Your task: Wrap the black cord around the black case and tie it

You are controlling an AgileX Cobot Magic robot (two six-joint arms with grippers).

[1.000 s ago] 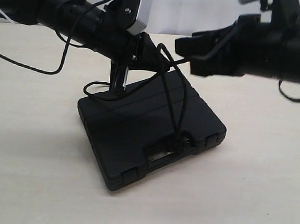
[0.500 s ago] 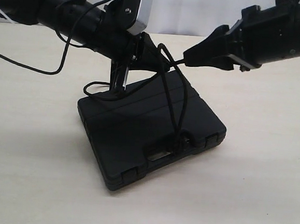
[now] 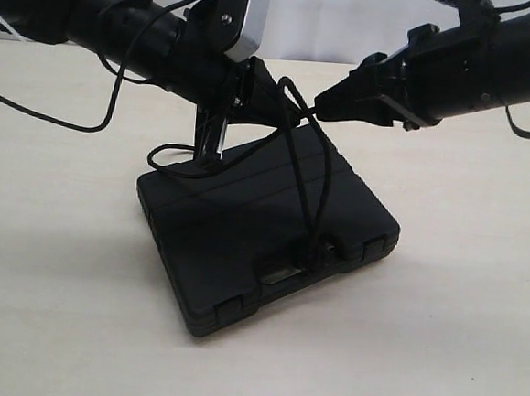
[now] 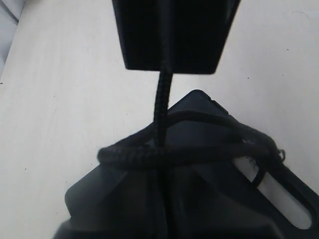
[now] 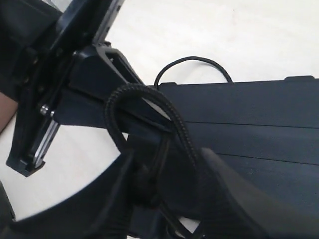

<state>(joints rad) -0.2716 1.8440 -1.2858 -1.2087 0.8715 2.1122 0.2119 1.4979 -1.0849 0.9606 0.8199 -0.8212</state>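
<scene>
Matte, braided black cord (image 3: 304, 174) rises from the grooved black case (image 3: 234, 241) at the table's middle, pinched by the left gripper (image 4: 167, 67). The right gripper (image 3: 323, 106) is partly open around the cord's end. Pale beige table (image 3: 437, 340), white wall (image 3: 352, 21) behind.

a pale beige table (image 3: 54, 310) fills most of the view. behind its far edge stands a plain white wall (image 3: 334, 20).

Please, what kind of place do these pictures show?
Probably a robot test bench, not a home: a pale beige tabletop, a plain white wall, and two black robot arms over a flat matte black plastic case.
</scene>
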